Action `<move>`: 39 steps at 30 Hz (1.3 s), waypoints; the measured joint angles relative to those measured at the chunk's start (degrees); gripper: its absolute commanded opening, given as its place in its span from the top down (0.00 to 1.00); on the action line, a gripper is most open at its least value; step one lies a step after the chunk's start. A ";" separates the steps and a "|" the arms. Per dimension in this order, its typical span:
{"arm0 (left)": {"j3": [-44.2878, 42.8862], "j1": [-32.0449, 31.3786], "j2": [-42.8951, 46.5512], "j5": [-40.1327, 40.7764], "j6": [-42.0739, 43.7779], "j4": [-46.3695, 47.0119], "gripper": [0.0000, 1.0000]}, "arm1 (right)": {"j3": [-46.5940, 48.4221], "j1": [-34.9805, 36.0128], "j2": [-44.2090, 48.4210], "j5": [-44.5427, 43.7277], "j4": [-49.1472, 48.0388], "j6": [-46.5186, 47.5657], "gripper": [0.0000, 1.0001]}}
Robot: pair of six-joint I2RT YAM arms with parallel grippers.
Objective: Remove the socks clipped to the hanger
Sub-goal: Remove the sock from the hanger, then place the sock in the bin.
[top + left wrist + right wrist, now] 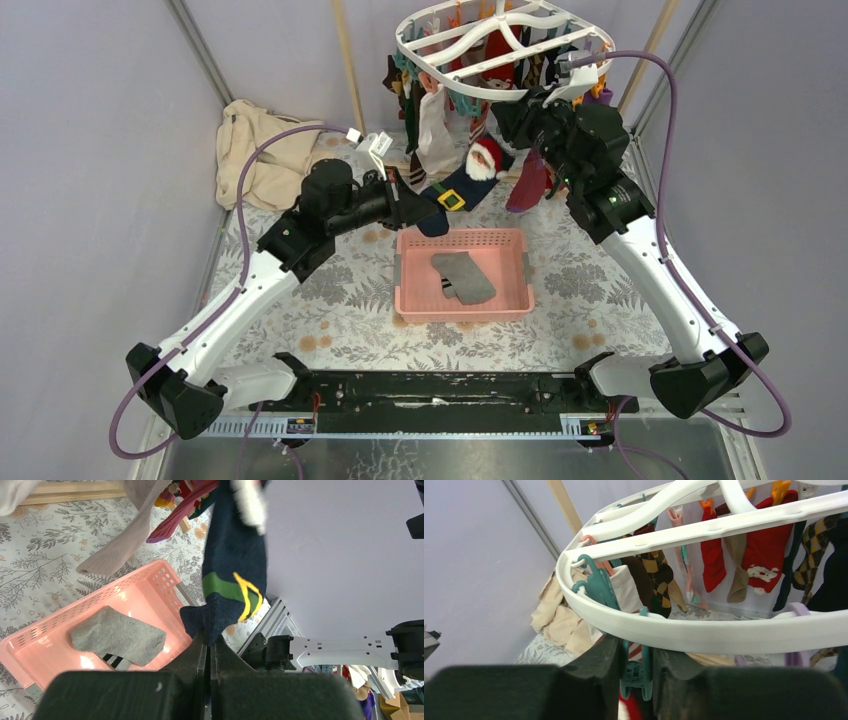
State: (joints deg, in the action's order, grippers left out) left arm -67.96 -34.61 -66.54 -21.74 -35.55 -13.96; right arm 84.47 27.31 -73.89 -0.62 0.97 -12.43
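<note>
Left fingers are clamped on the toe of the navy Santa sock, which stretches up and away to the hanger rim. There the right fingers press a teal clip (apparently this sock's).

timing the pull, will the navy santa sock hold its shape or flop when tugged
Probably floppy: the navy sock drapes and folds where the left gripper pinches its toe. Likely light, since a small teal clip seems to carry it. May stretch before releasing.
</note>
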 measured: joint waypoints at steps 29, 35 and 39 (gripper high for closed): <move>8.17 -1.03 -7.87 -4.81 -5.03 10.99 0.99 | -8.66 0.00 12.07 -2.45 7.56 -2.23 0.17; 11.28 -2.16 -8.52 -4.39 -5.29 12.13 0.92 | -10.12 0.00 18.10 -5.90 10.69 -2.38 0.21; 13.55 -2.99 -8.96 -3.74 -5.51 12.33 0.78 | -11.26 0.00 20.22 -11.30 12.59 -2.86 0.23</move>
State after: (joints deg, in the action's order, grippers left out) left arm -54.41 -37.60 -75.50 -25.47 -41.06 -1.63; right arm 73.21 27.31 -53.67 -11.92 13.56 -15.29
